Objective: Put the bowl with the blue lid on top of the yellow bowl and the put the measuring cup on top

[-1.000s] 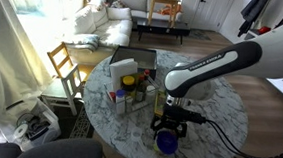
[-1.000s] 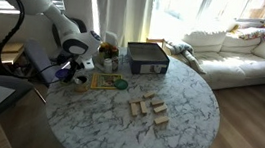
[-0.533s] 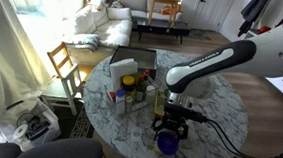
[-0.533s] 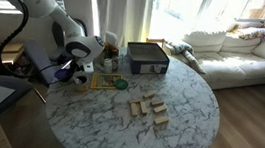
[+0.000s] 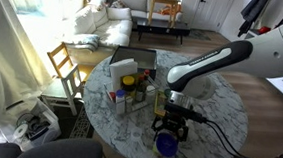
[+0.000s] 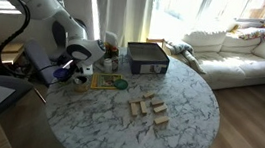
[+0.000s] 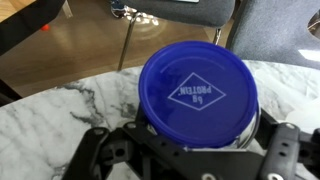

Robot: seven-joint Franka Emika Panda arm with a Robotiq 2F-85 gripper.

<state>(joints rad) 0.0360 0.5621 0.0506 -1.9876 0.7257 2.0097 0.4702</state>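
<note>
The bowl with the blue lid [image 7: 198, 95] fills the wrist view, standing on the marble table [image 7: 60, 125] near its edge. It also shows in an exterior view [image 5: 165, 143], right under my gripper [image 5: 170, 124]. My gripper [image 7: 190, 150] is low over it with its fingers spread on either side of the bowl; it has closed on the bowl and seems to hold it. A small round bowl with a dark inside [image 6: 120, 83], likely the yellow bowl, sits next to a yellow-green tray. I cannot make out the measuring cup.
Yellow-capped jars [image 5: 128, 88] and a dark box [image 5: 133, 60] stand at the table's far side. Several wooden blocks [image 6: 147, 108] lie mid-table. A wooden chair [image 5: 67, 64] stands beside the table, and a grey chair [image 7: 185, 12] just past the table's edge.
</note>
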